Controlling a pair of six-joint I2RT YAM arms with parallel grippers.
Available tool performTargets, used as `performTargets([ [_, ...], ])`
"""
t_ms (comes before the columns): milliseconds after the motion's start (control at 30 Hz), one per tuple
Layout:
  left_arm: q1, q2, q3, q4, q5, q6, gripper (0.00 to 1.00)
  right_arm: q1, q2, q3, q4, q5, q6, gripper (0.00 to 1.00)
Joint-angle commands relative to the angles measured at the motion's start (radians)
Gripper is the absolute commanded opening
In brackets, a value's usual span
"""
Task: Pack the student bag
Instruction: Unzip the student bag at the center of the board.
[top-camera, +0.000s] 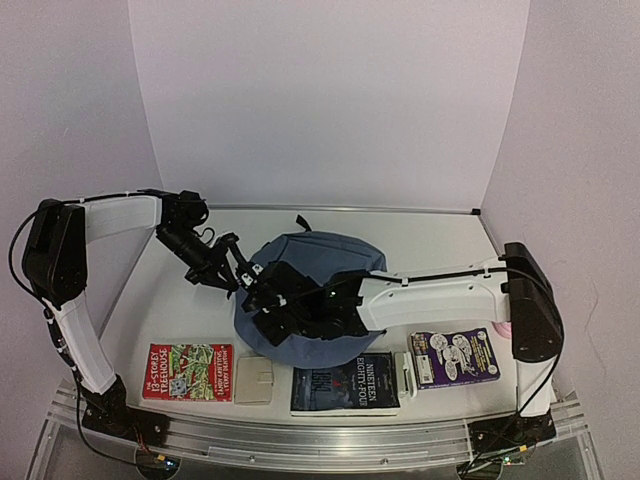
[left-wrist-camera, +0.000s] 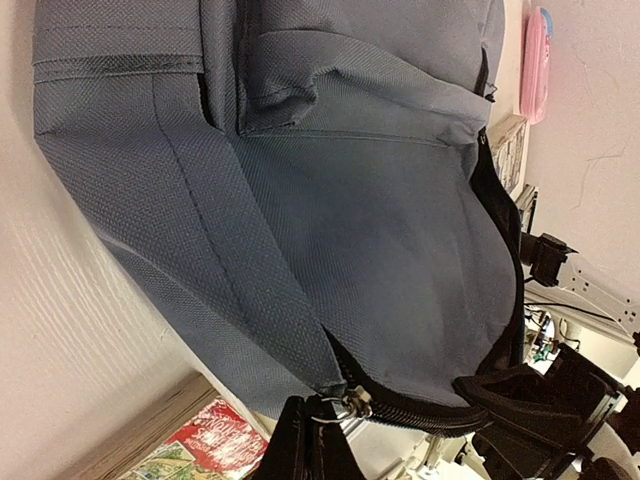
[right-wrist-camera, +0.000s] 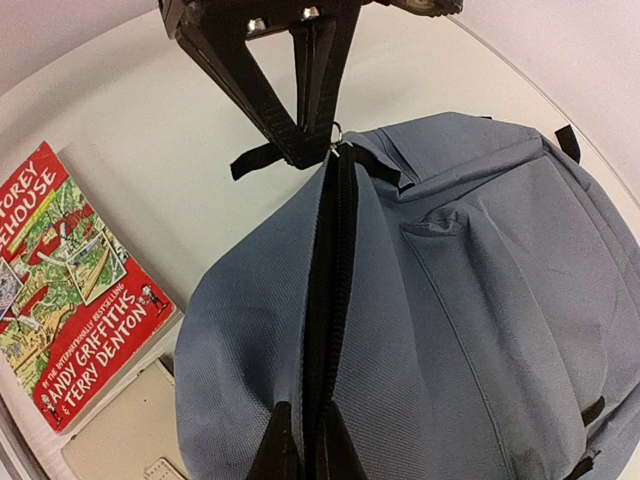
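The student bag (top-camera: 330, 262) is a rounded slate-blue backpack lying mid-table. My left gripper (left-wrist-camera: 312, 425) is shut on the metal ring of the zipper pull (left-wrist-camera: 348, 407) at the bag's left end. In the right wrist view the left gripper (right-wrist-camera: 318, 135) shows at the top, with the black zipper (right-wrist-camera: 335, 260) running closed down from it across the student bag (right-wrist-camera: 480, 300). My right gripper (right-wrist-camera: 305, 430) is shut on the zipper seam at the near end of that line. In the top view both grippers meet over the bag's left side, the right gripper (top-camera: 272, 300) (top-camera: 245, 282) just below the left gripper.
Along the front edge lie a red Treehouse book (top-camera: 187, 371), a beige flat case (top-camera: 255, 380), a dark Nineteen Eighty-Four book (top-camera: 345, 383) and a purple book (top-camera: 453, 357). A pink pencil case (left-wrist-camera: 537, 60) sits at the far right, beside the right arm.
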Motion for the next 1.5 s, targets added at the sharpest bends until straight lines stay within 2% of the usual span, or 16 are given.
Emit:
performTargets([
  [0,0.050,-0.007,0.020,0.155,-0.128,0.004,0.00,0.067,-0.162,-0.039,-0.138,0.015,0.034,0.00],
  [67,0.000,-0.022,0.001,0.176,-0.052,0.020,0.00,0.067,-0.183,-0.090,-0.138,0.044,0.056,0.00],
  [100,-0.033,-0.023,-0.004,0.185,-0.025,0.024,0.00,0.067,-0.195,-0.113,-0.137,0.055,0.072,0.04],
  [200,-0.106,-0.009,-0.007,0.193,0.057,0.025,0.00,0.067,-0.230,-0.174,-0.119,0.051,0.119,0.19],
  [367,-0.112,0.012,-0.002,0.190,0.061,0.006,0.00,0.063,-0.278,-0.219,-0.050,0.072,0.220,0.50],
  [433,-0.112,0.015,0.003,0.184,0.060,0.007,0.00,0.059,-0.279,-0.211,-0.027,0.075,0.263,0.57],
  [500,-0.112,0.016,0.006,0.176,0.052,0.007,0.00,0.058,-0.264,-0.189,-0.005,0.075,0.295,0.60],
  [600,-0.112,0.013,0.010,0.162,0.013,0.012,0.00,0.045,-0.225,-0.140,0.000,0.082,0.342,0.61],
  [733,-0.112,0.013,0.011,0.154,-0.033,0.010,0.00,-0.013,-0.161,-0.093,-0.002,0.040,0.380,0.55],
  [1033,-0.112,0.011,0.018,0.146,-0.058,0.010,0.00,-0.055,-0.062,0.008,-0.008,0.005,0.348,0.47],
  [1300,-0.112,0.006,0.019,0.146,-0.058,0.012,0.00,-0.061,-0.002,0.051,-0.010,-0.016,0.322,0.46],
  [1467,-0.112,0.007,0.018,0.146,-0.060,0.012,0.00,-0.078,0.024,0.068,-0.011,-0.014,0.338,0.41],
])
